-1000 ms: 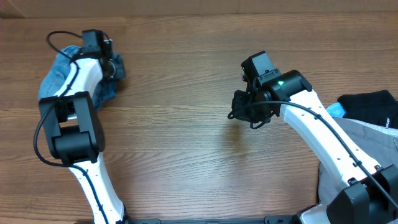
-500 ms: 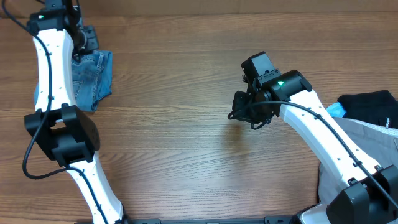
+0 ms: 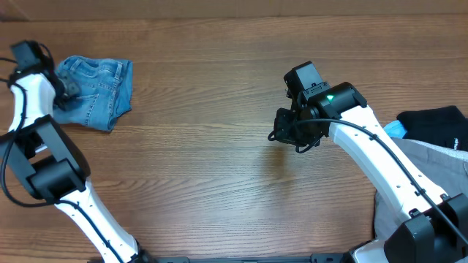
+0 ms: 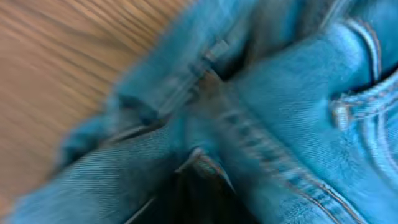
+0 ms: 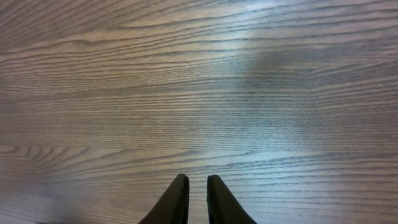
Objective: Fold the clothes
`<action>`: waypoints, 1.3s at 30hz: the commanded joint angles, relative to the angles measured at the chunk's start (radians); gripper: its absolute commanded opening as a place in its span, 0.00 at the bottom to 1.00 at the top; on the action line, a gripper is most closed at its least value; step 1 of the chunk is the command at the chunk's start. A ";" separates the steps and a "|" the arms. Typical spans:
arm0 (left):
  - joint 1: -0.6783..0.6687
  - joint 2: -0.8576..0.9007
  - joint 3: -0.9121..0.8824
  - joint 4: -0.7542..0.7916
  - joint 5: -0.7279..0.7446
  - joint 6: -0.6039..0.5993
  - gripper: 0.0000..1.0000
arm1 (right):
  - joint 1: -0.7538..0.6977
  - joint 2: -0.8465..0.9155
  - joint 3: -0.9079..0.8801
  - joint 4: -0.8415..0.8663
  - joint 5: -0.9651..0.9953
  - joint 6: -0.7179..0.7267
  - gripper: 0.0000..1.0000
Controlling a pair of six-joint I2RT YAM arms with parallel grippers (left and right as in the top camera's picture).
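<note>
The pair of light-blue washed denim jeans [image 3: 99, 89] lies as a compact, roughly rectangular bundle in the far-left part of the brown wood-grain table [image 3: 212, 190], with a stitched pocket facing up and the left edge somewhat rumpled. The left gripper [image 3: 68, 88] sits at that rumpled edge, touching or just over the cloth. Its wrist view is filled with blurred denim seams and a pocket, and the fingers cannot be made out, so whether they are apart or clamped on fabric cannot be told. The right gripper [image 3: 278, 134] hovers over bare wood near the table centre, well apart from the jeans. Its wrist view shows the two dark fingers [image 5: 177, 194] drawn nearly together with only a slit between them, holding nothing. At the right edge lie a black garment [image 3: 431, 120] and a pair of grey trousers [image 3: 439, 172], neither touched by an arm. Judging from the compact bundle, the folding is largely complete and the step in hand is the final setting-down or tidying of the left edge. The next move calls for the left fingers to let go fully and lift straight up, so that no layer is dragged open.
</note>
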 commanded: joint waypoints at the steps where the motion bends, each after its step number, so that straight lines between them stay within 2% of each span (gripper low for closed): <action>1: -0.019 0.032 -0.010 -0.003 0.112 0.080 0.21 | 0.004 -0.004 0.012 -0.012 -0.001 0.003 0.14; 4: -0.010 0.002 0.072 -0.068 0.111 0.082 0.20 | 0.004 -0.004 0.012 -0.025 -0.001 0.003 0.14; 7: -0.006 -0.057 0.180 -0.174 0.129 0.082 0.24 | 0.004 -0.004 0.012 -0.033 -0.001 0.003 0.14; 9: -0.017 -0.099 0.226 -0.252 0.179 0.110 0.23 | 0.004 -0.004 0.012 -0.031 0.000 0.003 0.14; 13: -0.084 -0.113 0.194 -0.355 0.214 0.131 0.17 | 0.003 -0.004 0.012 -0.013 0.000 0.003 0.14; 15: -0.115 -0.106 0.134 -0.337 0.218 0.130 0.16 | 0.003 -0.004 0.012 -0.011 0.000 0.003 0.14; 19: -0.192 -0.105 -0.086 -0.142 0.211 0.129 0.18 | 0.003 -0.004 0.012 -0.012 -0.001 0.004 0.14; 21: -0.217 -0.105 -0.203 -0.023 0.121 0.060 0.22 | 0.004 -0.004 0.012 -0.013 -0.001 0.008 0.14; 23: -0.223 -0.105 -0.272 0.054 0.048 -0.014 0.26 | 0.004 -0.004 0.012 -0.018 -0.001 0.007 0.14; 26: -0.222 -0.109 -0.273 0.072 0.053 -0.007 0.26 | 0.004 -0.004 0.012 -0.026 -0.001 0.007 0.14; 30: -0.222 -0.156 -0.152 -0.076 0.137 0.052 0.34 | 0.004 -0.004 0.012 -0.023 0.000 0.006 0.14; 33: -0.222 -0.227 0.006 -0.261 0.149 0.066 0.36 | 0.003 -0.006 0.016 -0.005 0.000 -0.001 0.14; 38: -0.229 -0.470 0.235 -0.587 0.235 0.106 0.40 | 0.003 -0.079 0.103 0.090 0.000 -0.084 0.14; 39: -0.237 -0.579 0.249 -0.665 0.269 0.149 0.41 | 0.003 -0.127 0.158 0.113 0.006 -0.116 0.15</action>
